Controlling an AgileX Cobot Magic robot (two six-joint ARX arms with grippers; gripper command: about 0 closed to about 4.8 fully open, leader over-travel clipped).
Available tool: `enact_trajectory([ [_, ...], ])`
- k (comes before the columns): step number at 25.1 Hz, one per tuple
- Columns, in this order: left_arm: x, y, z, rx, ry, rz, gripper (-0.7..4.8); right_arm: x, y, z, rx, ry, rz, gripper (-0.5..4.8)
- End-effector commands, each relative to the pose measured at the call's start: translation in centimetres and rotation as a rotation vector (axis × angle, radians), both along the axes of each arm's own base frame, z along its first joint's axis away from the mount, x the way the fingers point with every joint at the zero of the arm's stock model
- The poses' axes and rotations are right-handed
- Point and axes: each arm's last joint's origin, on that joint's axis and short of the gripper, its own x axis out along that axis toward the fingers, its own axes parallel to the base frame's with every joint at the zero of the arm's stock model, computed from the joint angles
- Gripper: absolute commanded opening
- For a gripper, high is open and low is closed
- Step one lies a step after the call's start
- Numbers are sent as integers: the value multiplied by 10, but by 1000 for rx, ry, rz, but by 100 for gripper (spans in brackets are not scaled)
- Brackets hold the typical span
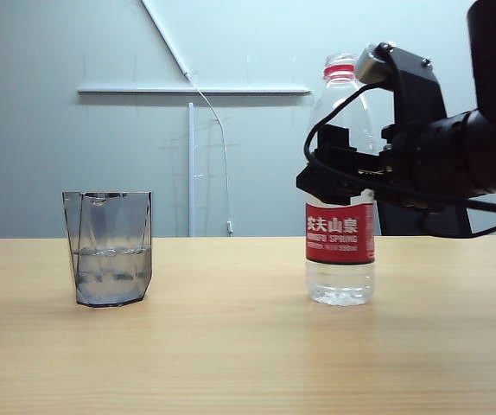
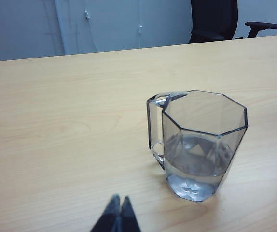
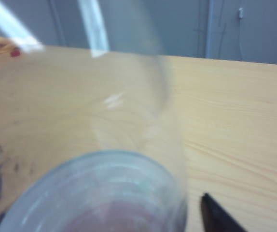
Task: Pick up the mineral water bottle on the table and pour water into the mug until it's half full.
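The mineral water bottle (image 1: pixel 340 186) stands upright on the tabletop (image 1: pixel 231 346), well apart from the mug (image 1: pixel 108 248), which holds water (image 1: pixel 110 264) to roughly mid-height. The right gripper (image 1: pixel 339 177) sits level at the bottle's middle, covering it above the label; its fingers are open and do not clamp it. The right wrist view is blurred. The left gripper (image 2: pixel 117 215), fingers together, hovers near the mug. An office chair (image 2: pixel 215 19) stands beyond the tabletop.

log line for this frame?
mug: part-filled | bottle: upright on table | right gripper: open around bottle | left gripper: shut, near mug
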Motion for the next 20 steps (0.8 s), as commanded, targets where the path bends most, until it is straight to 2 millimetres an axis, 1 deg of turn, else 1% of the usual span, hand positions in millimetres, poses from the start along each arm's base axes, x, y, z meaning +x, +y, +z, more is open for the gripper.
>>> enact_trajectory([
  [1,0,0,2,-7,-10,0,-2,-9,-5,1,28,-50,-6,479],
  [4,0,0,2,-7,-10,0,-2,-19,-11,-5,30,-52,-6,479],
  [7,0,0,2,-7,-10,0,-2,-37,-22,-13,21,-35,-5,479],
  [8,0,0,2,-7,-10,0,-2,-41,-24,-14,20,-33,-3,479],
  [9,0,0,2,-7,-10,0,-2,-49,-27,-14,20,-31,5,479],
  [10,0,0,2,-7,-10,0,-2,-53,-30,-13,25,-32,5,479],
  [13,1,2,2,-7,-10,17,-2,-74,-43,-6,112,-56,4,479],
  [14,1,4,2,-7,-10,46,-2,-79,-45,-1,139,-78,5,479],
  [16,3,9,2,-7,-10,94,-2,-82,-47,7,191,-103,12,479],
  [17,3,11,2,-7,-11,117,-2,-83,-47,11,215,-120,15,433],
  [19,4,16,2,-6,-10,172,-2,-86,-49,19,243,-167,17,268],
  [20,5,21,2,-6,-11,219,-2,-88,-50,25,262,-202,19,88],
])
